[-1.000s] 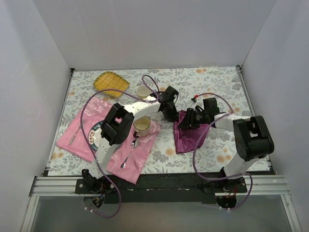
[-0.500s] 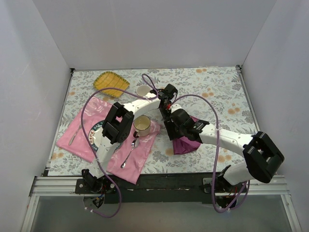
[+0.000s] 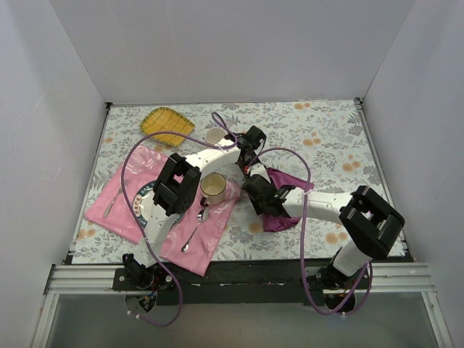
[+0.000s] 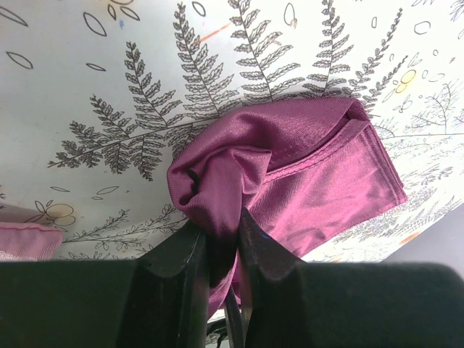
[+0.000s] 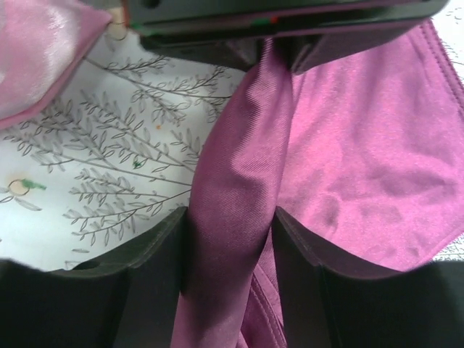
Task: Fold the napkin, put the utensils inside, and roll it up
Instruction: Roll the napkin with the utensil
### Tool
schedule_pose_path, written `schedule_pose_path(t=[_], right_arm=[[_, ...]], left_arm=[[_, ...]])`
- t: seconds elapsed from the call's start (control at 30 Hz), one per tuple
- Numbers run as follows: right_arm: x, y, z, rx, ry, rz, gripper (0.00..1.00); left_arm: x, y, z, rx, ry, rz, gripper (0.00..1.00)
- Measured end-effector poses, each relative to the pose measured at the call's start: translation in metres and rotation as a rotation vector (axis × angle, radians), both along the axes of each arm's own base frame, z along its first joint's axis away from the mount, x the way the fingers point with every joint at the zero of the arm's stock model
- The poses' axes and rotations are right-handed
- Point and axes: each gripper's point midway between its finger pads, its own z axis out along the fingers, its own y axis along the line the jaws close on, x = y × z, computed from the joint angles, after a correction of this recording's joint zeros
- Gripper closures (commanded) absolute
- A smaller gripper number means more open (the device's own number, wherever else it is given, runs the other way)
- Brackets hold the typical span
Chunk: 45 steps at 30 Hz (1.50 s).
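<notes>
The dark purple napkin (image 3: 290, 206) lies crumpled on the floral tablecloth right of centre. My left gripper (image 3: 250, 168) is shut on a bunched edge of it; the left wrist view shows the cloth (image 4: 326, 167) pinched between my left gripper's (image 4: 221, 239) jaws. My right gripper (image 3: 255, 197) sits just in front, close to the left one. In the right wrist view a taut strand of napkin (image 5: 239, 145) runs from the left gripper (image 5: 275, 29) down between my right gripper's (image 5: 230, 239) jaws, which are still closing around it. The blue-handled utensil is out of view.
A pink placemat (image 3: 210, 235) at the left carries a plate (image 3: 145, 203), a mug (image 3: 213, 188), a silver spoon (image 3: 194, 233) and a fork (image 3: 109, 206). A yellow basket (image 3: 167, 123) and a small cup (image 3: 214, 136) stand behind. White walls enclose the table.
My right arm has swung left across the napkin, its gripper now beside the left gripper. The napkin is still bunched about where it was. The left arm has hardly moved.
</notes>
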Motion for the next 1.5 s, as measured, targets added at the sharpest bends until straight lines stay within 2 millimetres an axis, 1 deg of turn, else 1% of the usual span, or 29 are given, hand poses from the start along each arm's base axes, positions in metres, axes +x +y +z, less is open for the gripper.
schedule_pose_path(t=[0.07,0.1,0.17,0.2,0.27,0.3,0.37,0.43,0.47,0.5,0.53,0.57,0.6,0.67,0.7,0.8,0.83,1.03,1.13,1.2,1.37,1.47,1.5], right_arm=[[0.001,-0.002,0.000,-0.010,-0.005,-0.004,0.53],[0.001,-0.002,-0.001,-0.015,-0.006,-0.005,0.62],[0.002,-0.002,-0.002,-0.022,-0.004,-0.002,0.69],[0.001,-0.002,-0.003,-0.024,-0.003,0.003,0.79],[0.001,-0.001,-0.003,-0.022,-0.004,0.003,0.87],[0.002,-0.003,-0.003,-0.026,-0.005,0.000,0.94],[0.004,-0.005,-0.004,-0.015,-0.007,-0.019,0.98],[0.007,-0.007,-0.006,0.012,-0.010,-0.033,0.99],[0.008,-0.007,-0.006,0.029,-0.008,-0.037,0.99],[0.010,-0.008,-0.006,0.050,-0.008,-0.040,0.99],[0.011,-0.007,-0.006,0.068,-0.005,-0.040,0.99],[0.012,-0.007,-0.006,0.086,-0.003,-0.042,0.99],[0.013,-0.007,-0.006,0.100,0.003,-0.041,0.99],[0.017,-0.007,-0.007,0.148,0.024,-0.034,0.99],[0.018,-0.007,-0.007,0.165,0.032,-0.030,0.99],[0.023,-0.004,-0.007,0.248,0.056,-0.016,0.99],[0.024,-0.003,-0.008,0.287,0.069,-0.009,0.99],[0.030,0.003,-0.007,0.464,0.121,0.027,0.99],[0.032,0.004,-0.007,0.549,0.149,0.044,0.99],[0.033,0.005,-0.006,0.603,0.169,0.053,0.99],[0.037,0.007,-0.007,0.747,0.232,0.071,0.99],[0.039,0.007,-0.008,0.848,0.285,0.078,0.99],[0.039,0.007,-0.009,0.877,0.306,0.080,0.99]], left_arm=[[0.000,0.000,0.000,0.000,0.002,0.004,1.00],[0.000,0.000,0.000,0.000,0.004,0.006,1.00],[0.000,0.000,0.000,-0.001,0.005,0.011,1.00],[0.000,0.000,0.000,-0.002,0.006,0.014,1.00],[0.001,0.000,0.000,-0.001,0.005,0.014,1.00],[0.002,0.001,0.000,0.001,0.004,0.016,1.00],[0.004,0.002,0.000,0.000,-0.001,0.017,1.00],[0.007,0.003,-0.001,-0.005,-0.008,0.016,0.99],[0.009,0.004,-0.001,-0.010,-0.010,0.013,0.95],[0.010,0.004,-0.001,-0.017,-0.013,0.006,0.82],[0.011,0.004,-0.001,-0.021,-0.018,-0.001,0.72],[0.012,0.004,0.000,-0.025,-0.027,-0.013,0.65],[0.013,0.004,-0.001,-0.025,-0.037,-0.031,0.52],[0.013,0.005,-0.004,-0.030,-0.056,-0.068,0.45],[0.015,0.003,-0.001,-0.047,-0.073,-0.089,0.38],[0.022,0.002,0.004,-0.063,-0.122,-0.138,0.33],[0.023,0.002,0.005,-0.064,-0.134,-0.154,0.30],[0.035,0.008,0.011,-0.071,-0.204,-0.231,0.21],[0.039,0.014,0.016,-0.082,-0.217,-0.255,0.18],[0.042,0.016,0.021,-0.091,-0.230,-0.264,0.18],[0.049,0.022,0.039,-0.112,-0.272,-0.287,0.19],[0.050,0.022,0.049,-0.124,-0.298,-0.312,0.24],[0.049,0.021,0.051,-0.129,-0.303,-0.318,0.28]])
